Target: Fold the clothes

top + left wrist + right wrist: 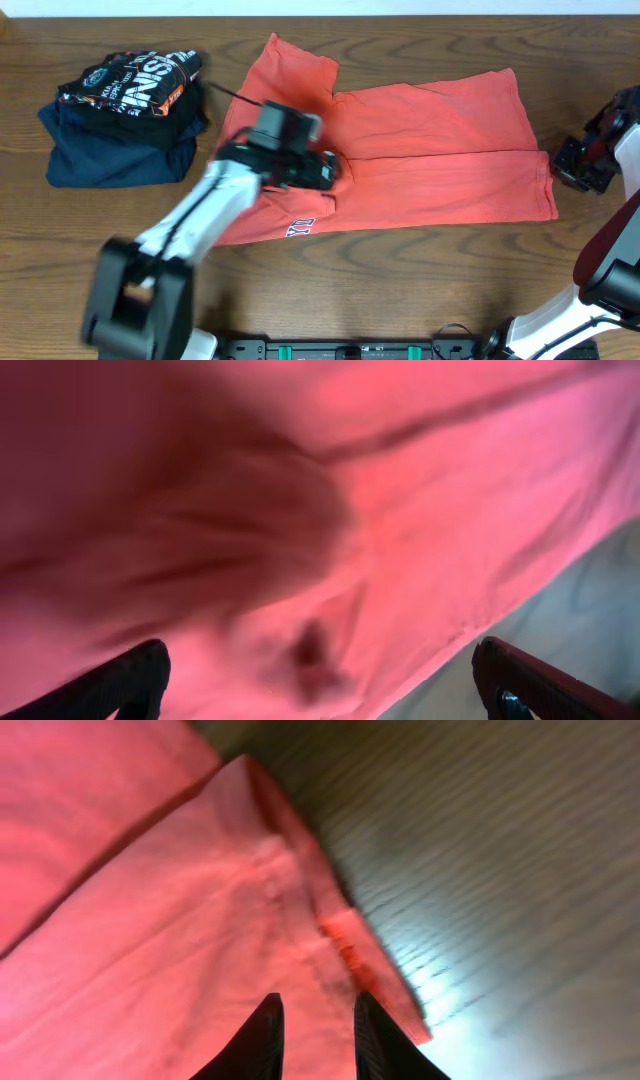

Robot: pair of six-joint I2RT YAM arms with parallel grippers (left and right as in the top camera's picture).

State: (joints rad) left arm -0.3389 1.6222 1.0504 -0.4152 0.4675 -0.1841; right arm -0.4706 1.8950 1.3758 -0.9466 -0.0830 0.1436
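The coral-red T-shirt lies spread across the middle of the table, its lower part folded up over the rest, with a strip of lettering at its lower left edge. My left gripper hovers over the shirt's left-middle. In the left wrist view its fingers are wide open with blurred red cloth filling the space between them. My right gripper sits just off the shirt's right edge. In the right wrist view its fingers are nearly together and empty, pointing at the shirt's hemmed corner.
A black shirt with white and orange print lies on a folded navy garment at the back left. The wooden table shows in front of the shirt and to its right.
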